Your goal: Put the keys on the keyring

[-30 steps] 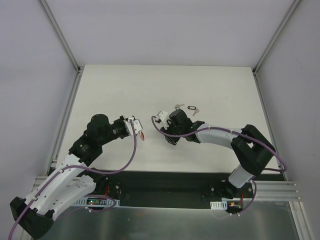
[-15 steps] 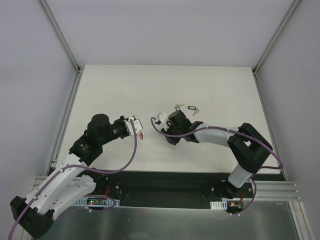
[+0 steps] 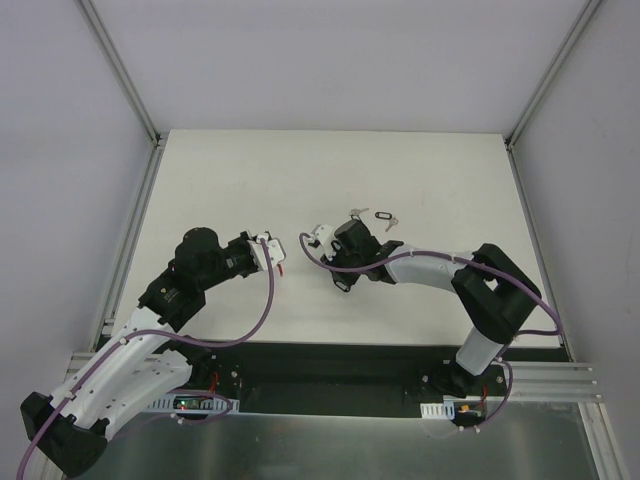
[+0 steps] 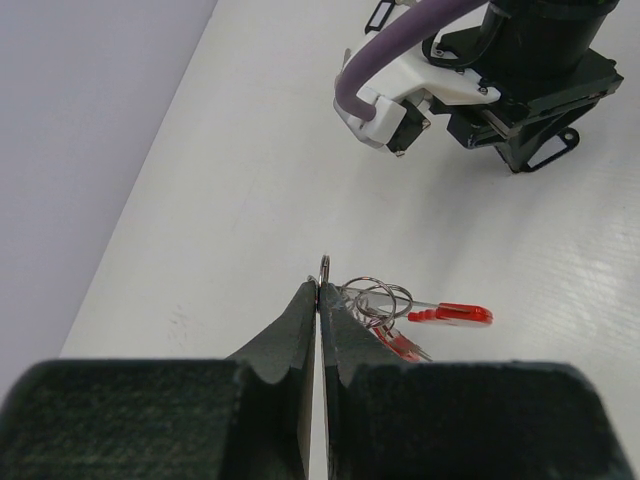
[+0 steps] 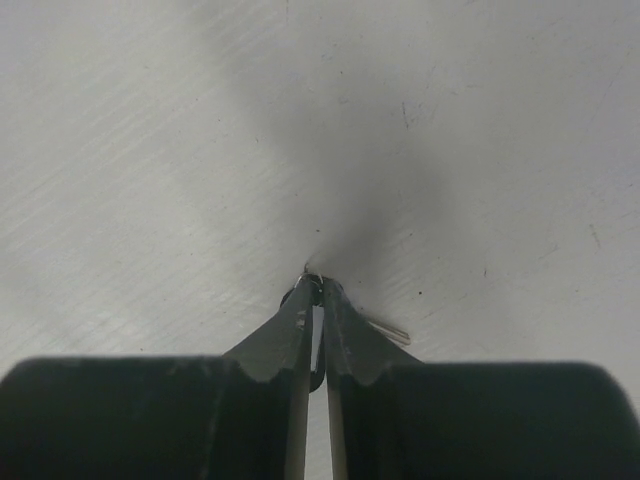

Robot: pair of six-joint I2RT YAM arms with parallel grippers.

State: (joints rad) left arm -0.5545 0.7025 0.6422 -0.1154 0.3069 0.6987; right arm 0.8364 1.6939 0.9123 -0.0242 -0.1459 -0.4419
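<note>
Fingers (image 5: 290, 335) of the right gripper (image 5: 314, 288) hide most of one key (image 5: 388, 330).

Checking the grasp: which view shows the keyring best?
Left wrist view: the keyring, pinched in the shut left end effector, shows its wire loops and red parts clearly. The top view gives only a red speck at that end effector; the right wrist view does not show it.

High rear overhead, two close downward wrist views, common white table (image 3: 420, 170)
</note>
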